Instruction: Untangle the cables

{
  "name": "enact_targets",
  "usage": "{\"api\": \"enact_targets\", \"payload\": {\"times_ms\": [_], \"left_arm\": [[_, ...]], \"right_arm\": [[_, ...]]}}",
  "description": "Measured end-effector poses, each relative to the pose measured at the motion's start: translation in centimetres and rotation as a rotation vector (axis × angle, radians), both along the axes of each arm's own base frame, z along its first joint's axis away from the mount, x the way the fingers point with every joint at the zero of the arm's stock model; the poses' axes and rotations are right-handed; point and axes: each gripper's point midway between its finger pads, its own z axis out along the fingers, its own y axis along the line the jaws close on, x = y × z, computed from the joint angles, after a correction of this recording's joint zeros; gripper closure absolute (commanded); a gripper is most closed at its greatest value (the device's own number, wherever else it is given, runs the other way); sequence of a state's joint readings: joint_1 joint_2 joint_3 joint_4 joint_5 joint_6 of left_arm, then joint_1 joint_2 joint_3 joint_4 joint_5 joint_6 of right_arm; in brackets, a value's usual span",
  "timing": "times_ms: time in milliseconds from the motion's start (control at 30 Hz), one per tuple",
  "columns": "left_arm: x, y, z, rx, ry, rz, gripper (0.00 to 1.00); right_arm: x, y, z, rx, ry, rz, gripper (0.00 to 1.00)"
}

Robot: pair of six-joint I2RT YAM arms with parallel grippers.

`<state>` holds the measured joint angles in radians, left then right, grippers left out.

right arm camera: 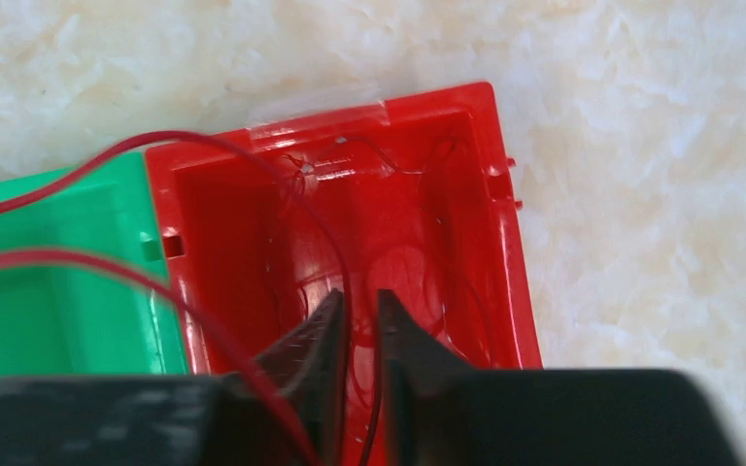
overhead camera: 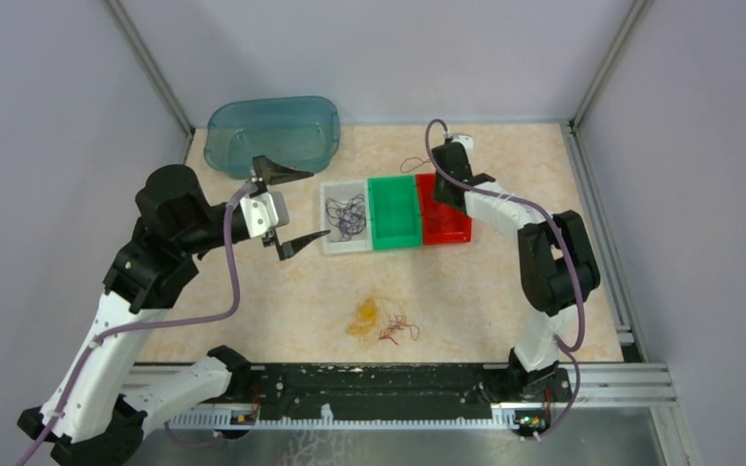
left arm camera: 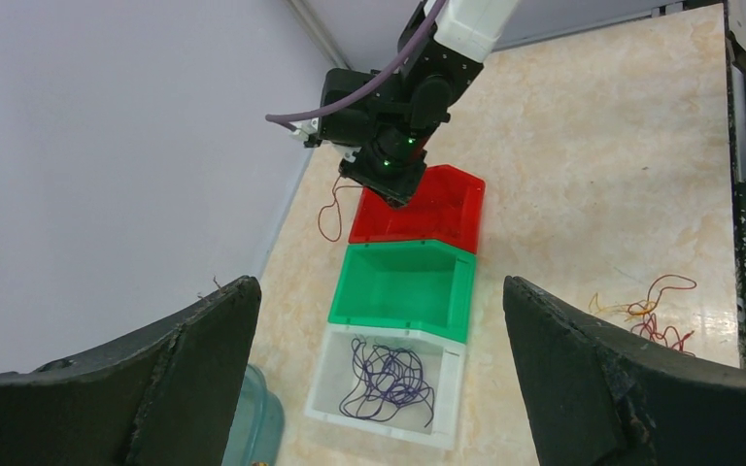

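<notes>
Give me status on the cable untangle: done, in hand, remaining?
Done: purple cable sits in the white bin. In hand: red cable runs through the near-closed right gripper over the red bin, part trailing outside; grip unclear. Remaining: yellow-orange and red clump on the table; green bin empty; left gripper open.

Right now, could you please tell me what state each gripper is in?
Left gripper: open, empty.
Right gripper: almost closed around the red cable; grip cannot be told.
</notes>
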<state>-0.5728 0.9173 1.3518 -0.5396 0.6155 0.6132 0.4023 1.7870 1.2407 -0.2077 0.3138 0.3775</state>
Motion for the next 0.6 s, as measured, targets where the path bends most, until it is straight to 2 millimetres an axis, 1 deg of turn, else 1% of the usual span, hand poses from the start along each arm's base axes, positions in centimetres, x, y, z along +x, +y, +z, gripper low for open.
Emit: {"api": "enact_targets", "payload": {"times_ms": [33,67,167,200,300,400,500,600], "left_arm": [[0.0,0.0,0.0,0.000,0.000,0.000,0.00],[0.0,0.0,0.1,-0.001,0.005,0.000,0.00],[0.0,0.0,0.2,-0.005,0.011,0.001,0.00],[-0.1,0.0,0.3,-0.006,0.011,0.001,0.00],[-0.2,0.1,0.6,-0.008,0.009,0.001,0.00],[-0.2,0.1,0.7,-0.008,0.009,0.001,0.00],[-0.3,0.1,0.7,-0.007,0.010,0.001,0.00],[-0.3,0.1,0.7,-0.008,0.009,0.002,0.00]], "right_arm": [[0.0,-0.2,-0.1,0.002,0.012,-0.010,0.65],[-0.2,-0.4,-0.3,-0.003,0.034,-0.013,0.59],[-0.9,-0.5,-1.0,0.000,0.081,-0.019,0.43],[-1.2,-0.5,-1.2,0.003,0.096,-0.019,0.39],[-1.8,-0.4,-1.3,0.015,0.122,-0.009,0.35],[-2.5,-0.1,-0.7,0.034,0.135,0.007,0.35],[-3.3,0.5,1.0,0.073,0.129,0.045,0.35],[-4.1,1.1,3.8,0.118,0.099,0.089,0.36]]}}
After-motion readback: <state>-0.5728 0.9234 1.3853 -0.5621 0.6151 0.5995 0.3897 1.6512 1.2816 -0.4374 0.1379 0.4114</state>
